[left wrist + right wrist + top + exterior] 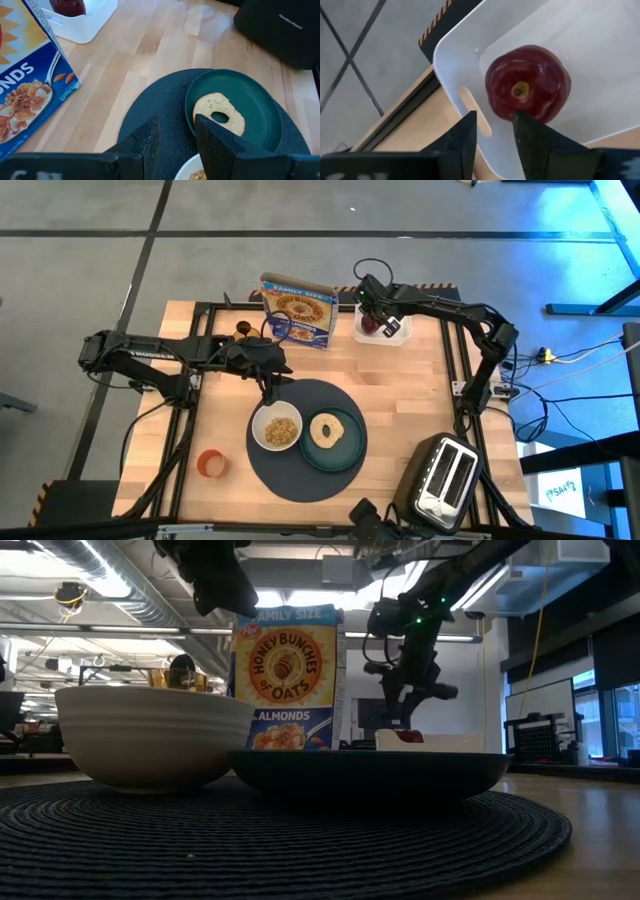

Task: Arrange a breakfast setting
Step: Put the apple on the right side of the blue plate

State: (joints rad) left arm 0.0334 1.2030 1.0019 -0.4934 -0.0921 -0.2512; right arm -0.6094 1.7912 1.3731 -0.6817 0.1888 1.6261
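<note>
One piece of the setting is yet to come in: the small dark-red fruit [527,90], sitting stem-dimple up in a white tray [600,45] at the far edge of the table [400,380], beside the blue cereal box [298,308]. It lies directly ahead of the right hand [495,131], just beyond the fingertips, which stand a narrow gap apart with nothing between them; that gap looks slimmer than the fruit, so I'd judge the fingers must spread before they can straddle it. The fruit is round, so no long axis matters, only the straight run forward. The right hand is plainly the nearer one. The left hand [175,145], fingers likewise a little apart and empty, hovers over the round dark-grey placemat [345,395], with the tan ring bagel [219,114] on the teal plate [257,97] just ahead of it and the white bowl [277,429] beneath.
</note>
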